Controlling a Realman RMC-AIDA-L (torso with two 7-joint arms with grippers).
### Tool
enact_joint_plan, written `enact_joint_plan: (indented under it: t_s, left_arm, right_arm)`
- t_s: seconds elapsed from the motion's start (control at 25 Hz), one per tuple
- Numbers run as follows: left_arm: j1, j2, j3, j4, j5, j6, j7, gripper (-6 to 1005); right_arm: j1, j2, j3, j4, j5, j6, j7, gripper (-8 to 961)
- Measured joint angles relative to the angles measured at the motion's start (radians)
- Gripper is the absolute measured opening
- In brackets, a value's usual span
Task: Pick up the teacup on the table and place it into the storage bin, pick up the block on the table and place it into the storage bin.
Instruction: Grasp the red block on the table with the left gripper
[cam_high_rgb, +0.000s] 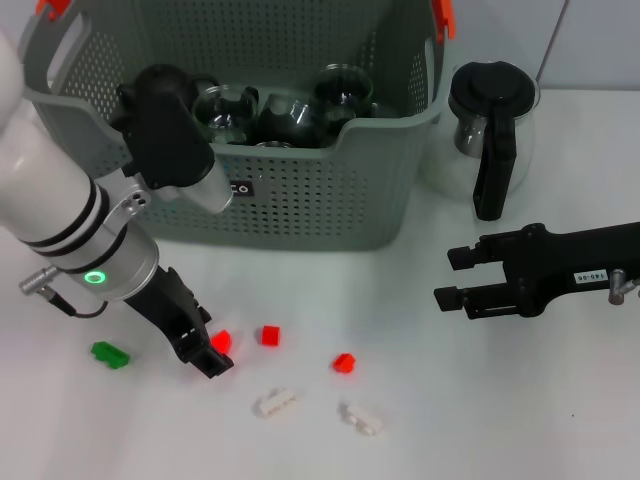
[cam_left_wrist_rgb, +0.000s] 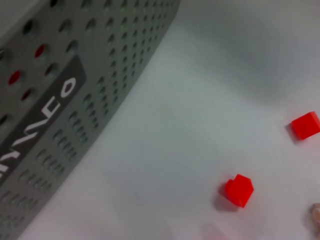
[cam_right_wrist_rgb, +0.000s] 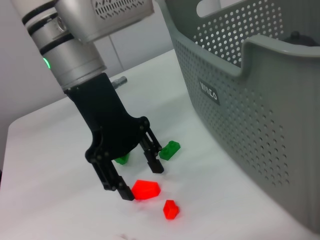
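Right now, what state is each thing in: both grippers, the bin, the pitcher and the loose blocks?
Left gripper: jaws open, down at the table around a red block.
Right gripper: open, empty, hovering apart from the blocks.
Storage bin: upright, glass teacups inside.
Glass pitcher: upright, lid on, beside the bin.
Other red blocks, green block, white blocks: loose on the table.
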Motion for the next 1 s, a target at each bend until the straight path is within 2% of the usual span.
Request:
enact_joint_plan:
  t_s: [0.24, 0.84, 1.0]
  left_arm:
    - [0.004, 0.0, 0.021, -0.012, 0.003, -0.028, 0.0, 652]
    - [0.006, 0.0, 0.031, -0.01, 0.029, -0.044, -0.009, 374]
    - [0.005, 0.0, 0.025, -0.005, 0.03, -0.039, -0.009, 354]
  right_arm:
    - [-0.004, 0.0, 0.0, 0.0, 0.0, -0.001, 0.0, 701]
    - [-0.008, -0.001, 0.002, 0.004, 0.0, -0.004, 0.0, 700]
    - [-0.008, -0.002, 0.002, 0.002, 0.0, -0.004, 0.001, 699]
